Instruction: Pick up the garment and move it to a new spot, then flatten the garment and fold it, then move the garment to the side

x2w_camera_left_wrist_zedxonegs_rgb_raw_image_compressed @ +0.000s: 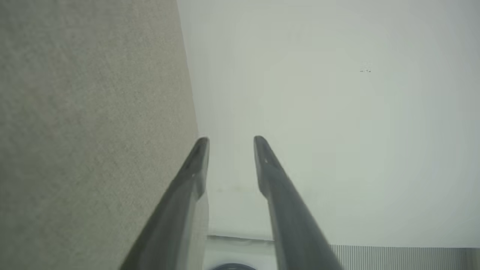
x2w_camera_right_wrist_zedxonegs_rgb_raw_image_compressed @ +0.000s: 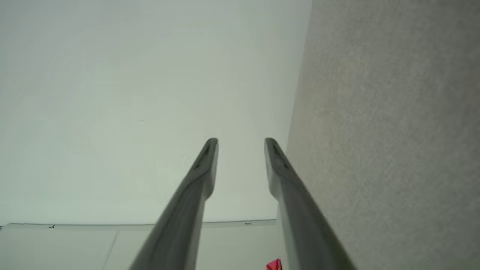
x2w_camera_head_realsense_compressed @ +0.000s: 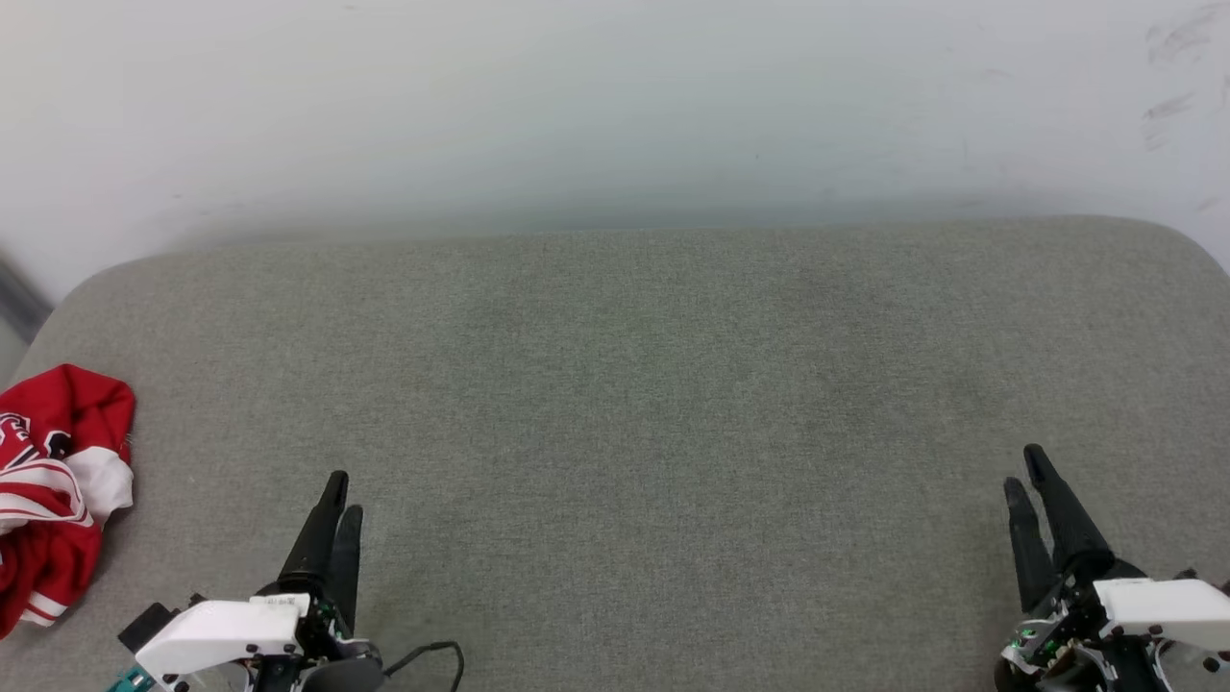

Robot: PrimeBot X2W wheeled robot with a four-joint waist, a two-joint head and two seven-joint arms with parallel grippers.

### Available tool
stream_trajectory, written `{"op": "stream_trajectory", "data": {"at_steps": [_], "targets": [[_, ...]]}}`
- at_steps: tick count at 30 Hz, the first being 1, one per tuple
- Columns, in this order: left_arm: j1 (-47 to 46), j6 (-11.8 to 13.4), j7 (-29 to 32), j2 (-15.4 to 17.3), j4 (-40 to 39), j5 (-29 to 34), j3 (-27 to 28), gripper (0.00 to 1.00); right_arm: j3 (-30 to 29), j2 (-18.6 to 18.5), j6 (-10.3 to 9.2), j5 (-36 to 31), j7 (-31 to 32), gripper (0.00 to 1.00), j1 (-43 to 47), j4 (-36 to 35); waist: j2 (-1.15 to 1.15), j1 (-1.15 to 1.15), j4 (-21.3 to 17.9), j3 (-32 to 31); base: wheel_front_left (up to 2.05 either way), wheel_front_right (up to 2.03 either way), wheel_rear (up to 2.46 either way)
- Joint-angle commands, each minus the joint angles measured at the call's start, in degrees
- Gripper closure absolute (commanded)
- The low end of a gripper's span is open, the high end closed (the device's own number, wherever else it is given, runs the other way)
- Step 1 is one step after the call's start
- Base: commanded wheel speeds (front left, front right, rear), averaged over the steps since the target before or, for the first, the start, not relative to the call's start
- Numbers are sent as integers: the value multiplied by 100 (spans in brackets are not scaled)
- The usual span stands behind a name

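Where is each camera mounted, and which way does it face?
Head view: on the head, facing forward and down at the grey cushion and white wall; left gripper, right gripper low, garment far left.
Left wrist view: on the left wrist, facing the wall along its open fingers.
Right wrist view: on the right wrist, likewise.
Both wrist views share cushion and wall.

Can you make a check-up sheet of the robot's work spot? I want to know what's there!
Surface: grey fabric cushion, flat, with rounded far corners.
Job's things: garment, red and white, crumpled at the cushion's left edge, not held.
Clutter: nothing seen.
End effectors: left end effector and right end effector are both open and holding nothing, over the cushion's near part.
Cables: black cable loops by the left wrist.
Surroundings: pale wall behind, with dark scuffs at the upper right.
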Motion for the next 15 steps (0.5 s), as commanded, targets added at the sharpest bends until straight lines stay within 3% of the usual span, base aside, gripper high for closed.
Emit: {"op": "stream_trajectory", "data": {"at_steps": [1, 15], "targets": [[-23, 0, -42, 3, -77, 13, -54, 0, 14, -2, 0, -18, -51, 0, -5, -81, 0, 0, 0, 1, 0, 0, 0], [28, -3, -449, 24, -517, 200, -491, 0, 175, -21, 1, -262, -449, 0, 148, -528, 0, 0, 5, 1, 0, 0, 0]]}}
